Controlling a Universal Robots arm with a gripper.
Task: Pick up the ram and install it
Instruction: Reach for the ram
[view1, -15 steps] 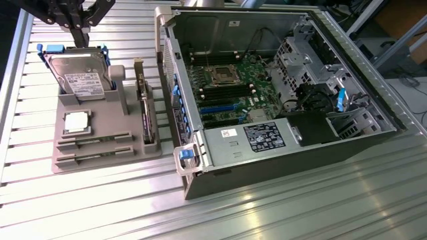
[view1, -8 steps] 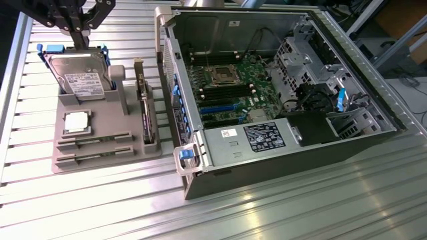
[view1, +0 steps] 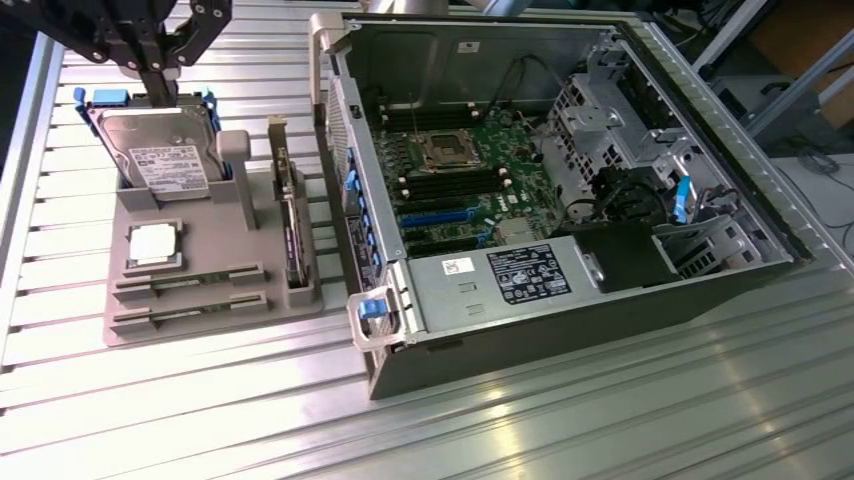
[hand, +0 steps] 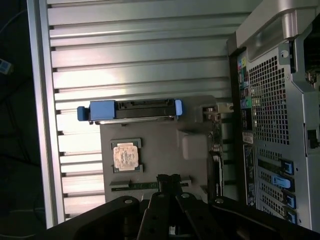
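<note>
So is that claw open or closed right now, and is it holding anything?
Claw: closed, holding nothing that can be seen.

One hard drive (view1: 167, 160), one processor (view1: 154, 243), one expansion card (view1: 291, 220), one computer (view1: 574, 322).

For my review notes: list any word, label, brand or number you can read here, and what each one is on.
No text can be read as words or numbers.
Label on the hard drive: printed lines, too blurred.
Black label on the power supply: too small.
White sticker beside it: blurred.
Small sticker on the computer case inner wall: blurred.
Strip label on the case's back: too small.
</note>
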